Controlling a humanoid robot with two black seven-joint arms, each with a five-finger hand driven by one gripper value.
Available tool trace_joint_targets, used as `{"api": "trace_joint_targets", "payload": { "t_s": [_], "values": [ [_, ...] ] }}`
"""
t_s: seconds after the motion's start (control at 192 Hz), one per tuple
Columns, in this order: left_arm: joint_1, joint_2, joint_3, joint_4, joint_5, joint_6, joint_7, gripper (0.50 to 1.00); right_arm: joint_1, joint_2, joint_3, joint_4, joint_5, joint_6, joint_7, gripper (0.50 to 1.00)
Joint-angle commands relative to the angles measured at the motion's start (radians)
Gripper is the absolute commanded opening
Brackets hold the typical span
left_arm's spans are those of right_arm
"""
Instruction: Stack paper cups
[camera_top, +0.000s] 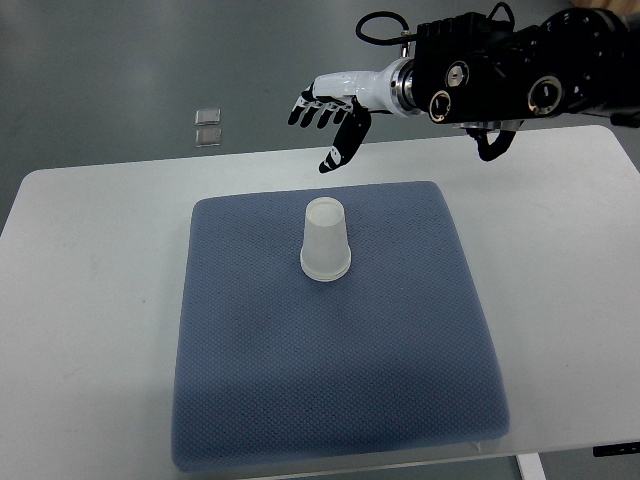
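On the table (90, 260): blue-grey mat (330, 390), covering most of the middle of the white top.
Paper cups (326, 241): upside down on the far half of the mat, wide rim on the fabric, narrow base upward.
Cup count: hard to tell; a faint band near the rim hints at more than one nested, but the outline reads as a single shape.
Right hand (332, 110): enters from the right edge, held above the table's far edge, beyond the mat.
Fingers (312, 113): spread and loose, holding nothing; thumb points down toward the table.
Cups relative to fingers: nearer the camera than the fingertips, well apart, no contact.
Forearm: black housing, cut off by the right edge.
Floor beyond the table: two small clear squares (208, 127), too small to identify.
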Motion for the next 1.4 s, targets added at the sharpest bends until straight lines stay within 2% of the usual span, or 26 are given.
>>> {"api": "trace_joint_targets", "payload": {
  "t_s": [0.0, 0.327, 0.473, 0.52, 0.634, 0.816, 0.847, 0.873, 0.936, 1.014, 1.118, 1.196, 1.393],
  "values": [
    [0.000, 0.000, 0.000, 0.000, 0.000, 0.000, 0.000, 1.000, -0.107, -0.050, 0.141, -0.049, 0.049, -0.068, 0.002, 0.840],
    [0.000, 0.000, 0.003, -0.003, 0.000, 0.000, 0.002, 1.000, -0.529, -0.150, 0.706, -0.147, 0.221, -0.223, 0.006, 0.840],
    [0.000, 0.000, 0.003, -0.003, 0.000, 0.000, 0.003, 1.000, -0.709, -0.151, 0.973, -0.164, 0.229, -0.220, 0.075, 0.840],
    [0.000, 0.000, 0.005, -0.003, 0.000, 0.000, 0.003, 1.000, -0.770, -0.148, 1.048, -0.164, 0.230, -0.219, 0.097, 0.854],
    [0.000, 0.000, 0.005, -0.003, 0.000, 0.000, 0.003, 1.000, -0.870, -0.125, 1.166, -0.167, 0.230, -0.205, 0.115, 0.856],
    [0.000, 0.000, 0.005, -0.005, 0.000, 0.000, 0.003, 1.000, -0.982, -0.062, 1.306, -0.176, 0.230, -0.128, 0.117, 0.860],
    [0.000, 0.000, 0.005, -0.005, 0.000, 0.000, 0.003, 1.000, -0.999, -0.054, 1.321, -0.182, 0.230, -0.114, 0.118, 0.874],
    [0.000, 0.000, 0.005, -0.005, 0.000, 0.000, 0.003, 1.000, -1.012, -0.048, 1.336, -0.193, 0.230, -0.099, 0.123, 0.913],
    [0.000, 0.000, 0.005, -0.005, 0.000, 0.000, 0.003, 1.000, -1.031, -0.036, 1.358, -0.217, 0.230, -0.065, 0.138, 0.915],
    [0.000, 0.000, 0.005, -0.005, 0.000, 0.000, 0.003, 1.000, -1.054, -0.019, 1.369, -0.274, 0.230, 0.001, 0.153, 0.919],
    [0.000, 0.000, 0.005, -0.005, 0.000, 0.000, 0.003, 1.000, -1.071, -0.004, 1.370, -0.371, 0.230, 0.125, 0.163, 0.919],
    [0.000, 0.000, 0.005, -0.005, 0.000, 0.000, 0.003, 1.000, -1.085, 0.005, 1.370, -0.460, 0.230, 0.206, 0.196, 0.919],
    [0.000, 0.000, 0.005, -0.015, 0.000, 0.000, 0.003, 1.000, -1.097, 0.065, 1.370, -0.635, 0.232, 0.340, 0.221, 0.919]
  ]
}}
